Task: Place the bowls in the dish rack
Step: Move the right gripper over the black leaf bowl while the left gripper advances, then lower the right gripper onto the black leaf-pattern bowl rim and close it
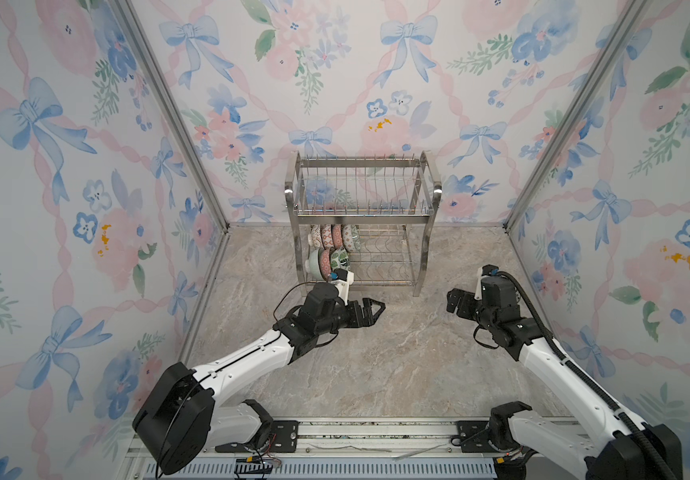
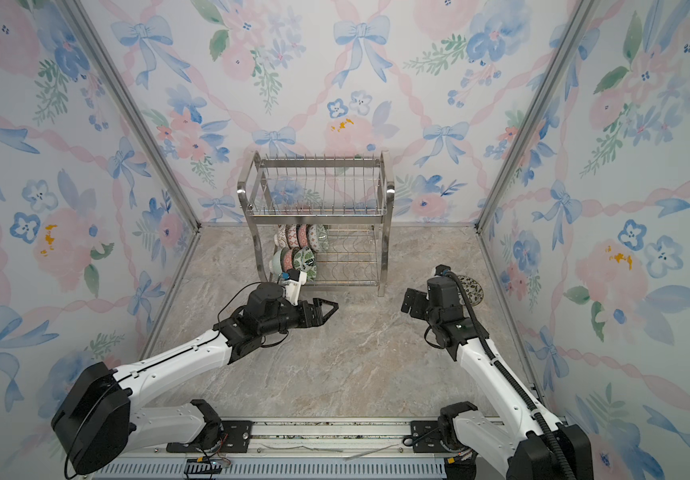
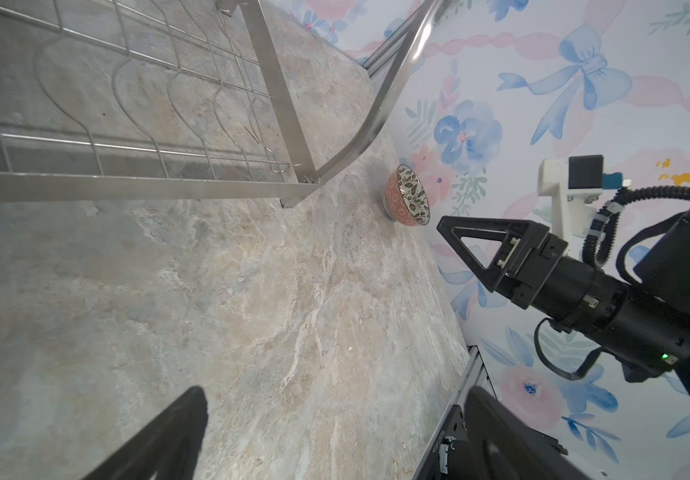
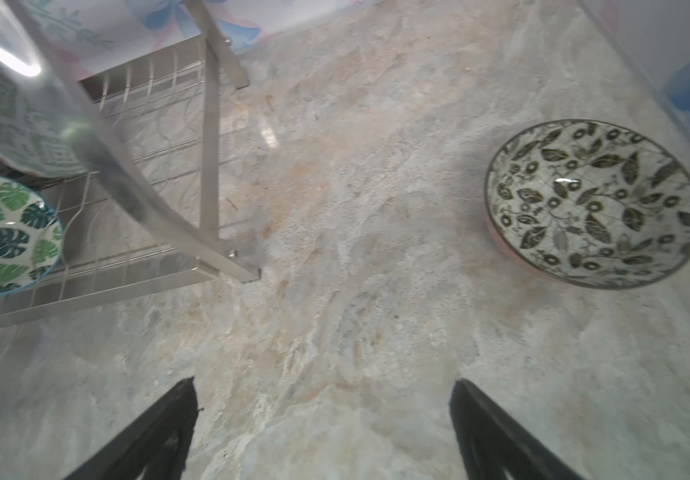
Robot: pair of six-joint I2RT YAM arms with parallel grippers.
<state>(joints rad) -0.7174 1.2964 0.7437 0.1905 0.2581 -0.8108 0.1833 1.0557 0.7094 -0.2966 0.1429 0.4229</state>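
While most bowls [image 1: 326, 237] stand on edge in 2 rows at the left end of the dish rack's [image 1: 362, 214] lower shelf, leaving slots free, 1 leaf-patterned bowl [image 4: 593, 203] sits upright on the table [image 1: 376, 365], right of the rack. Both the left gripper [image 3: 335, 392] and the right gripper [image 4: 326, 384] hang spread wide and empty, the right nearer, apparently placed to fetch it.

Surface [image 1: 376, 365]: marbled beige-grey stone finish. The dish rack [image 1: 364, 215] stands on it on its feet, toward the back. One leaf-patterned bowl [image 4: 593, 203] sits upright on the surface to the right of the rack, not touching it.
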